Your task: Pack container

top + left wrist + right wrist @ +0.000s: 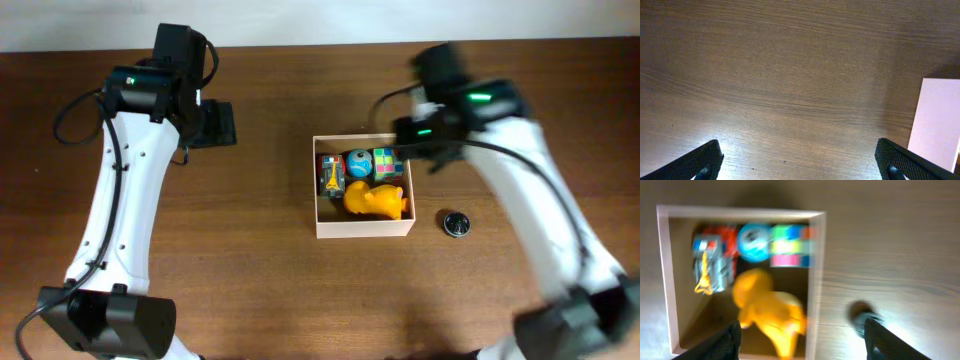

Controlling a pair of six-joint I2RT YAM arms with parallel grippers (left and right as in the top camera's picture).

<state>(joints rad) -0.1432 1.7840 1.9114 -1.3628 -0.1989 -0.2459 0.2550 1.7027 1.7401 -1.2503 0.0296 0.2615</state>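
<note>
The container (365, 229), a white-walled square box with a tan inside, stands at mid-table. In it lie a yellow toy (375, 199), a blue ball (359, 163), a many-coloured cube (387, 163) and a small red-and-grey toy (331, 175). My right gripper (420, 140) hovers, blurred, over the box's back right corner. In the right wrist view it (802, 345) is open, its fingers wide apart above the box and the bare wood right of it, holding nothing. My left gripper (210, 125) is open over bare wood left of the box, and in the left wrist view (800, 167) nothing is between its fingers.
A small dark round object (456, 223) lies on the table just right of the box, also seen blurred in the right wrist view (860, 315). A corner of the white box (937, 125) shows at the right edge of the left wrist view.
</note>
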